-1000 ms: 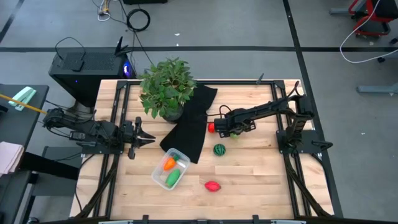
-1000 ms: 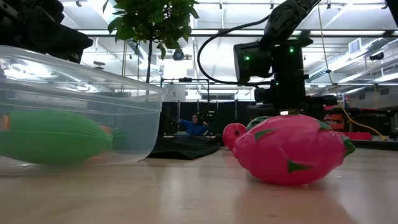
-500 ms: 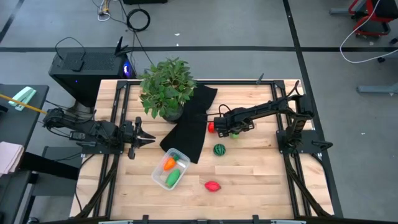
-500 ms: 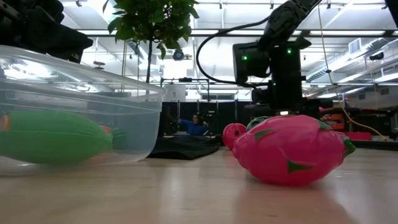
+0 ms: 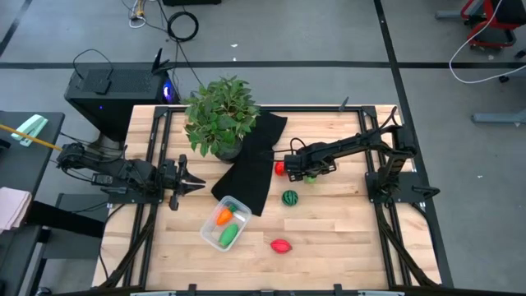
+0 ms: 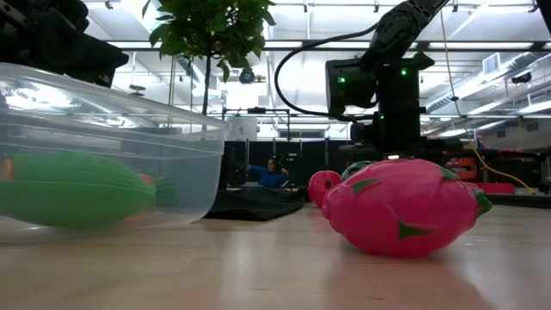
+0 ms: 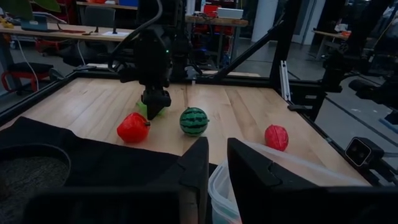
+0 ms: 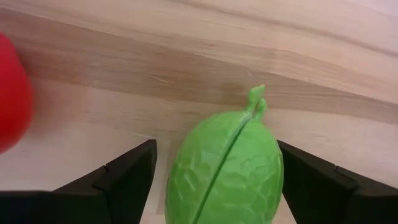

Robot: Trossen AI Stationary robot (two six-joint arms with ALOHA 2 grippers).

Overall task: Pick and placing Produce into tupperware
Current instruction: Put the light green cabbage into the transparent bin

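My right gripper (image 5: 294, 169) (image 8: 216, 163) is open and low over the table, one finger on each side of the light green fruit (image 8: 225, 167), which lies on the wood; I cannot tell whether a finger touches it. A red fruit (image 5: 279, 168) lies beside it at the black cloth's edge. The dark green striped one (image 5: 289, 197) and the other red one (image 5: 280, 245) lie nearer on the table. The clear tupperware (image 5: 215, 238) holds the orange carrot (image 5: 223, 217) and the long green one (image 5: 229, 235). My left gripper (image 5: 193, 179) waits at the table's left, open by a narrow gap.
A leafy potted plant (image 5: 219, 117) stands at the far left of the table. The black cloth (image 5: 251, 168) lies between it and the tupperware. Metal frame rails (image 5: 378, 177) run along both sides. Bare wood lies at the near right.
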